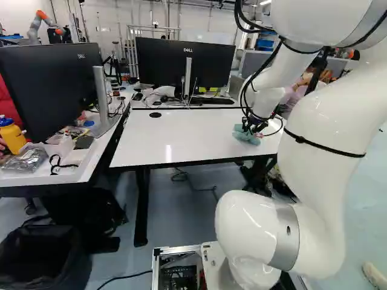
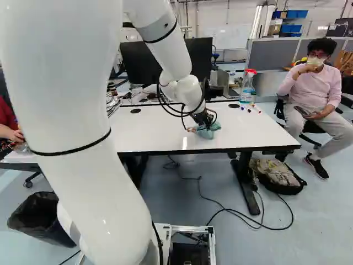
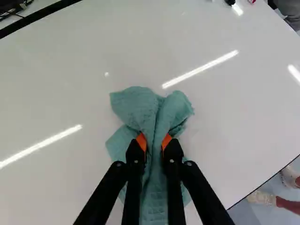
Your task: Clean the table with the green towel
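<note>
The white arm [image 1: 326, 115] rises from its lowest joint [image 1: 253, 273] past the top of both base views, then slopes down to its wrist [image 2: 186, 93], where the black gripper [image 2: 206, 122] points downward. Its two fingers [image 3: 134, 161] press inward in a grip, orange pads [image 3: 142, 141] slightly apart.

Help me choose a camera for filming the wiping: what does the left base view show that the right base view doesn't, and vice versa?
Only the left base view shows another robot in the background and a black strap on the side desk. Only the right base view shows the spray bottle and the markers. Both show the white table, the towel and the claw.
</note>
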